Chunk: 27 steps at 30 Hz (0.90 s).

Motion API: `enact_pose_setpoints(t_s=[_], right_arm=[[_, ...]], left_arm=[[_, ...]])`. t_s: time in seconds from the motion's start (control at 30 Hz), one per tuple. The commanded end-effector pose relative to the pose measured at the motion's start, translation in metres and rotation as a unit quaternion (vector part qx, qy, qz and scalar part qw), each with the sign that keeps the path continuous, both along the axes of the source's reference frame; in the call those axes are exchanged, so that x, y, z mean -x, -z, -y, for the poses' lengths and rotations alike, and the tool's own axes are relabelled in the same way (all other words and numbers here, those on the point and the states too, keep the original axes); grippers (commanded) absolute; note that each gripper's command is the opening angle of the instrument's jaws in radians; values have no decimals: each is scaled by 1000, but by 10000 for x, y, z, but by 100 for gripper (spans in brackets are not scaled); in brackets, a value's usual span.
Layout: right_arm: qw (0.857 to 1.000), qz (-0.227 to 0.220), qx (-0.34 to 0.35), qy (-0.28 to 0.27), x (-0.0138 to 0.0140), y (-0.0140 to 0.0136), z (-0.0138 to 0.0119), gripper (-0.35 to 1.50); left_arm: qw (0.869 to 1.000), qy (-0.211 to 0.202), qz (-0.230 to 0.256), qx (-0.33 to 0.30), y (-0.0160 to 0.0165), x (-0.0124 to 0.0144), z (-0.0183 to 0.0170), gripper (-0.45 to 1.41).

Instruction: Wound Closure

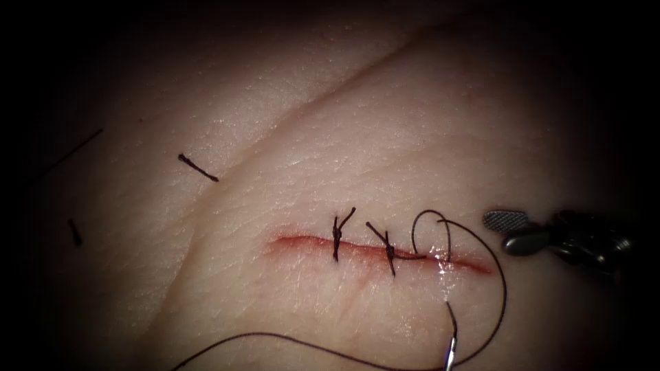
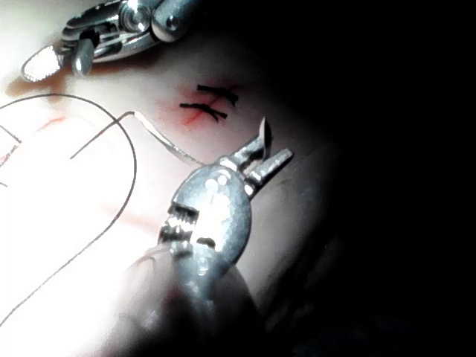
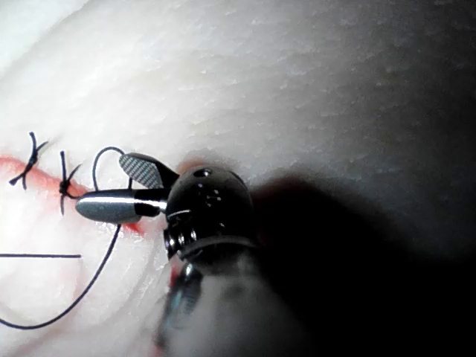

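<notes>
The right tool, dark metal with ridged, spoon-shaped jaws spread and holding nothing, hovers just right of the cut's right end. The left tool, shiny steel, pinches the curved needle with its jaws near one end; the needle lies free on the near side of the cut, out of the tissue. Dark thread loops through the cut's right end, arcs right and near, and trails away left along the near edge. Two knotted stitches cross the thin red cut. Short cut ends lie well to the left. The tissue is pale, glossy and finely wrinkled, with a shallow fold running far-right.
</notes>
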<state>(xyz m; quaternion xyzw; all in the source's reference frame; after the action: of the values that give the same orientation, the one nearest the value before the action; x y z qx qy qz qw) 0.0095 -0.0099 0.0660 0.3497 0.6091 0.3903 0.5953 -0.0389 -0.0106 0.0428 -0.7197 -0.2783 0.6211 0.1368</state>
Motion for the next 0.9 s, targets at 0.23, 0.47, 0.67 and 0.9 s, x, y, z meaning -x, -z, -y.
enact_pose_setpoints(t_s=[0.23, 0.47, 0.67, 0.9], right_arm=[[978, 53, 196, 55, -9, 23, 9, 99], [966, 75, 235, 84, -42, 67, 30, 89], [958, 98, 246, 114, -70, 84, 51, 57], [947, 153, 252, 130, -83, 53, 72, 61]], left_arm=[[994, 45, -41, 93, 9, -25, -3, -45], [983, 92, -46, 155, 37, -42, -20, -45], [978, 107, -50, 174, 53, -49, -25, -45], [976, 113, -53, 178, 58, -52, -23, -45]])
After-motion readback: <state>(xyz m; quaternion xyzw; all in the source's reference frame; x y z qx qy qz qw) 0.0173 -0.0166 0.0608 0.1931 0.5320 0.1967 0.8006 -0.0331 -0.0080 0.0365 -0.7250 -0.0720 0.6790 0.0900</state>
